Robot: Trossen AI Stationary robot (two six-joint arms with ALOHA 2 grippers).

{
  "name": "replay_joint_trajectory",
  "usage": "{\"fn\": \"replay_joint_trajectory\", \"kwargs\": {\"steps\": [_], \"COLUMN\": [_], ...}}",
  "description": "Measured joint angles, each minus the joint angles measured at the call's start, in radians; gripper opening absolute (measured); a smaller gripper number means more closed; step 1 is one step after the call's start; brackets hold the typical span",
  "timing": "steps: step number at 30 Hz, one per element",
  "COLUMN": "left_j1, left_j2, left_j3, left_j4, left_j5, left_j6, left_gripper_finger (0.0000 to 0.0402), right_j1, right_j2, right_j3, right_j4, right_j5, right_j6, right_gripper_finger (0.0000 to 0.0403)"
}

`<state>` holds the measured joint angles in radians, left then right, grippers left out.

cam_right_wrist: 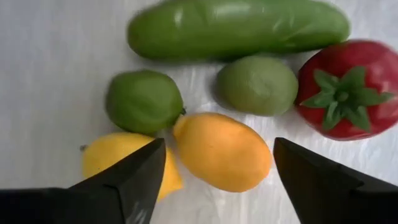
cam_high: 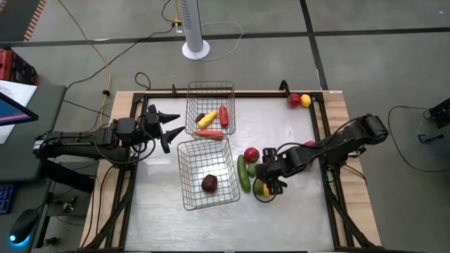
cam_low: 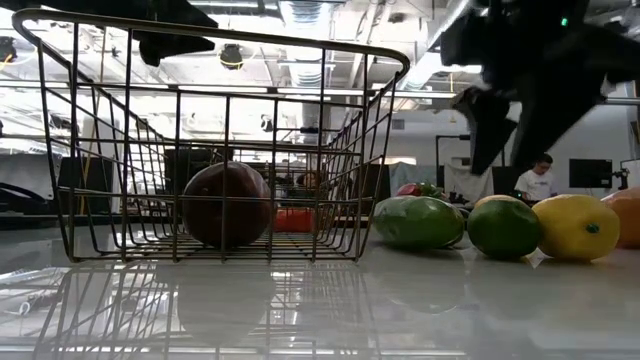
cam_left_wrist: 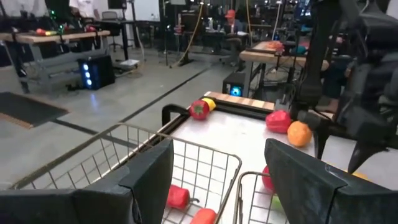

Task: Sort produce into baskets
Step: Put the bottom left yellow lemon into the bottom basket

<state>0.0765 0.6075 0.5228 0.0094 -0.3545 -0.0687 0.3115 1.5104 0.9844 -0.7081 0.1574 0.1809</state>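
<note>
The right tool (cam_right_wrist: pixel 214 171) is hanging spread wide over a smooth orange oval fruit (cam_right_wrist: pixel 222 151), beside a lemon (cam_right_wrist: pixel 118 158), two limes and a glossy cucumber (cam_right_wrist: pixel 236 28) on the desk (cam_high: pixel 281 218). The left tool (cam_high: pixel 171 126) is waiting, released, by the wire baskets (cam_high: pixel 184 169).

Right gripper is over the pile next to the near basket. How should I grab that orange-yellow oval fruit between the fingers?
Take the orange-yellow fruit across its narrow middle, coming straight down. The open right gripper already straddles it. One end is crowded by the lime and yellow lemon, so gripping lengthwise would bump them.
</note>
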Motion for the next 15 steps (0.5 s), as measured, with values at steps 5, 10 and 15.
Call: {"fn": "replay_joint_trajectory", "kwargs": {"steps": [5,10,15], "left_j1": [0.0,0.0,0.0], "left_j2": [0.0,0.0,0.0], "left_j3": [0.0,0.0,0.0], "left_j4": [0.006,0.008,0.006], "left_j5": [0.0,0.0,0.0], "left_j6": [0.041,0.058,0.057], "left_gripper_finger": [0.0239,0.0239,0.0239], "right_j1": [-0.007,-0.028,-0.049], "right_j2": [0.034,0.043,0.085], "right_j3": [0.006,0.007,0.007], "right_j4": [-0.012,-0.022,-0.021], "right_j5": [0.0,0.0,-0.001], "right_j6": [-0.017,-0.032,-0.046], "right_gripper_finger": [0.0367,0.0385,0.0385]}}
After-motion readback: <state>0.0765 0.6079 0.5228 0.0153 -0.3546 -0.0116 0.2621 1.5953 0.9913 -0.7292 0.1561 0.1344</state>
